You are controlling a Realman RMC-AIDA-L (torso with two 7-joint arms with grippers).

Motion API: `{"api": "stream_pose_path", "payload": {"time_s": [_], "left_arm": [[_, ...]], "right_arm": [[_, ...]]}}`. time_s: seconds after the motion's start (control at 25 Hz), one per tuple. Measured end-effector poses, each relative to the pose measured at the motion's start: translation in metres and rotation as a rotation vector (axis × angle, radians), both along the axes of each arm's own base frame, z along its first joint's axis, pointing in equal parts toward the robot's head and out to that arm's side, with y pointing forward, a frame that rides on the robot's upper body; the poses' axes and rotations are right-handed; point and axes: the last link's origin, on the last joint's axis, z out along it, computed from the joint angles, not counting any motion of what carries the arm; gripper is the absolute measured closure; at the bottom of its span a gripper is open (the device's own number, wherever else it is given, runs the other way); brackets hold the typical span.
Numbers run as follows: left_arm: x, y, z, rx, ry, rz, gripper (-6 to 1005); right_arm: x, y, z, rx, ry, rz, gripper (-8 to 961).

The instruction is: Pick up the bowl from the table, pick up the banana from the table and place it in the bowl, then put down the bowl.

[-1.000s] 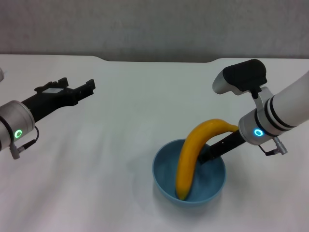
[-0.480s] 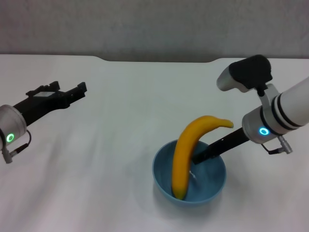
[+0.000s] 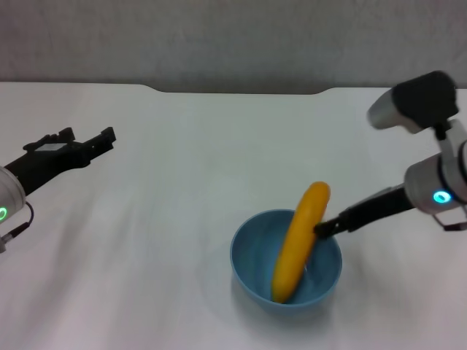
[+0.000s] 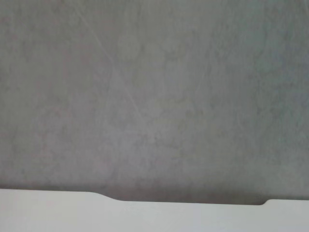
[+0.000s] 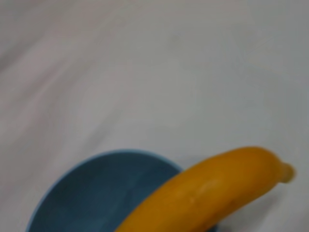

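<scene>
White table (image 3: 182, 160) carries everything; dark notch in its far edge shows in both head and left wrist views. Light-blue bowl (image 3: 252, 255) sits on the table, near side, right of centre. Banana (image 3: 299, 244) stands in the bowl, lower end down at the bowl's near inner wall, upper end sticking up past the far-right rim. Long axis runs steep, leaning up and slightly toward the robot's right. Right end effector (image 3: 321, 229) comes in from the right, tip at the bowl's right rim, touching or just beside the banana's mid-upper part; it's open and has let go. Right wrist view shows the banana (image 5: 212, 193) across the bowl (image 5: 96, 193), its small tip past the rim over bare table. Left end effector (image 3: 95, 142) hangs over the table far left, well apart from the bowl; open. Versus one second ago: banana looks straighter and more upright, its top no longer hooks over toward the right arm; right arm has pulled back to the right, left arm has retreated further left; bowl hasn't moved.
</scene>
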Motion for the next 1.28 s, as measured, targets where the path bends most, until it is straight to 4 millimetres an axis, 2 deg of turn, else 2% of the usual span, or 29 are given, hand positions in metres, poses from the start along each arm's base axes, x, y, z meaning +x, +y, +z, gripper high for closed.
{"api": "stream_pose_path", "payload": {"time_s": [0.08,0.12,0.16,0.2,0.36,0.52,0.64,1.08,1.28], "left_arm": [[-0.002,-0.001,0.001,0.004,-0.001,0.001,108],[-0.002,-0.001,0.002,0.005,-0.001,-0.001,108],[-0.002,-0.002,0.003,0.009,-0.002,-0.007,108],[-0.003,-0.003,0.005,0.013,-0.006,-0.01,108],[-0.007,-0.007,0.004,0.024,-0.038,-0.015,108],[-0.01,-0.009,0.002,0.032,0.0,-0.043,108],[-0.016,-0.014,-0.002,0.047,0.019,-0.058,108],[-0.031,-0.035,-0.015,0.192,0.028,-0.196,108],[-0.033,-0.037,-0.019,0.21,0.013,-0.187,108]], "right_arm": [[-0.001,-0.004,0.012,0.045,0.009,0.025,73],[0.001,-0.009,0.025,0.099,0.017,0.047,74],[0.001,-0.009,0.025,0.099,0.017,0.047,74],[0.0,-0.012,0.037,0.167,0.027,0.087,74],[0.002,-0.017,0.046,0.259,0.07,0.14,75],[0.011,-0.025,0.05,0.359,0.204,0.203,76],[0.021,-0.032,0.051,0.408,0.275,0.244,77],[0.069,-0.056,0.026,0.487,0.489,0.367,92],[0.091,-0.076,0.036,0.642,0.653,0.393,92]]}}
